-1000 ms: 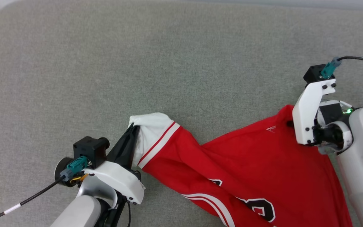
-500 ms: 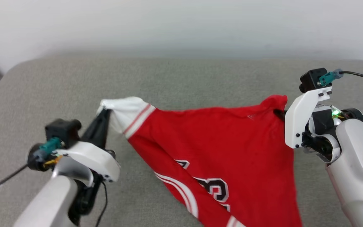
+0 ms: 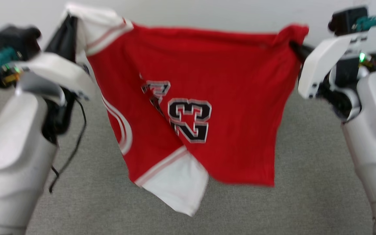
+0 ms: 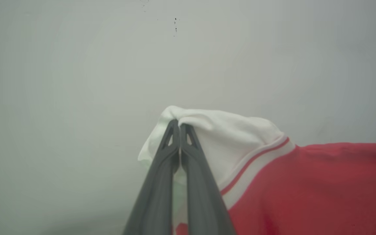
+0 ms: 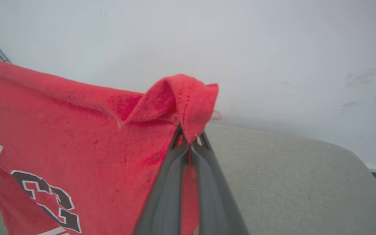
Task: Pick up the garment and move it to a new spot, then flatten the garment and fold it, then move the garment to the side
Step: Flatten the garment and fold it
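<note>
Head view: the garment (image 3: 233, 81) hangs spread above the grey cushion (image 3: 308, 202), ready for carrying; the left gripper (image 3: 71, 20) pinches its white sleeve. The right gripper (image 3: 295, 46) clamps a red corner.

Bright, even light; soft motion blur, head view.

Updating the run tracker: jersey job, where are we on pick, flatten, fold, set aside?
Pick-up looks done: the garment hangs in the air, stretched between the left hand, shut on a white sleeve, and the right hand, shut on a red corner. In hand: the move, with it held above the grey cushion. Left: laying it down, flattening, folding, moving aside.
</note>
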Motion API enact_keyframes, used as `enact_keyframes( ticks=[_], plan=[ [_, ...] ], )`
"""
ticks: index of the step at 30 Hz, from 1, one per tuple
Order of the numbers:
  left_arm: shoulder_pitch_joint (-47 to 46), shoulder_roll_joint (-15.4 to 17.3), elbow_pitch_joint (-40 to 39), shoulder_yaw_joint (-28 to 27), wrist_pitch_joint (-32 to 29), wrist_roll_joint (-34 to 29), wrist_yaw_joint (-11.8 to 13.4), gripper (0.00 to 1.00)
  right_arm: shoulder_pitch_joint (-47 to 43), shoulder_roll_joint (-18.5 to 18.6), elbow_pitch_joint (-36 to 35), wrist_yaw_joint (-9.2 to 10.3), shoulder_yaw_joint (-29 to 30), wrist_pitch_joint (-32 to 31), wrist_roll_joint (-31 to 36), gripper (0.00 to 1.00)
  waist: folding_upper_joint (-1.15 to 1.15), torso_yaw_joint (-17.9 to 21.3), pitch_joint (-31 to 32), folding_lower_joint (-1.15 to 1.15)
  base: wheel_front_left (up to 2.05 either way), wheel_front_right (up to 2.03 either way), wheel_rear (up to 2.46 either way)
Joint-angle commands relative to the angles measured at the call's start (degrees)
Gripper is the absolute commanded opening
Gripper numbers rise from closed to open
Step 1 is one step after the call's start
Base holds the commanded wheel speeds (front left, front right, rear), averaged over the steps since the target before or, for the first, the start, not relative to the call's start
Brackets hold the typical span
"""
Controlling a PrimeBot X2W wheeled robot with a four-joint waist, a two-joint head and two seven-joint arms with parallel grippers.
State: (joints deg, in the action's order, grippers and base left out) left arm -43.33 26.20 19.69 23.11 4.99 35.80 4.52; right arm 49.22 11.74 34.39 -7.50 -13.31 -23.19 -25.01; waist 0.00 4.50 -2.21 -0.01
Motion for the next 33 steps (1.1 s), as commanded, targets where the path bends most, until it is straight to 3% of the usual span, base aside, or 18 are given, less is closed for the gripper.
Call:
enact_keyframes(
  ticks=[1, 12, 20, 27, 33],
  plan=[
    [-2.8, 0.3, 0.5, -0.4, 0.2, -0.5, -0.3, 0.00, 1.9, -0.3, -0.3, 0.02, 0.4, 0.9, 0.9, 0.00, 0.00, 0.6, -2.8, 0.01, 0.00, 0.00, 0.00],
    [-32.0, 2.6, 9.1, -0.4, 1.6, -6.1, -4.9, 0.00, 22.9, -2.3, -2.3, 0.03, 7.1, 8.2, 8.8, 0.00, 0.00, 1.0, -19.0, 0.01, 0.00, 0.00, 0.00],
    [-49.6, 3.2, 13.2, -1.2, 2.0, -8.1, -6.5, 0.00, 38.0, -3.0, -2.5, 0.03, 10.2, 10.4, 13.1, 0.00, 0.00, 0.8, -30.2, 0.01, 0.00, 0.00, 0.00],
    [-57.1, 2.0, 16.6, -2.1, 3.0, -6.9, -7.5, 0.00, 47.8, -1.8, 2.1, 0.03, 10.6, 12.9, 14.5, 0.00, 0.00, -0.6, -37.9, 0.01, 0.00, 0.00, 0.00],
    [-55.6, 0.1, 20.8, -2.4, 5.1, -5.1, -8.4, 0.00, 50.8, -1.7, 7.9, 0.03, 9.3, 15.6, 14.2, 0.00, 0.00, -1.6, -41.5, 0.01, 0.00, 0.00, 0.00]
  ],
)
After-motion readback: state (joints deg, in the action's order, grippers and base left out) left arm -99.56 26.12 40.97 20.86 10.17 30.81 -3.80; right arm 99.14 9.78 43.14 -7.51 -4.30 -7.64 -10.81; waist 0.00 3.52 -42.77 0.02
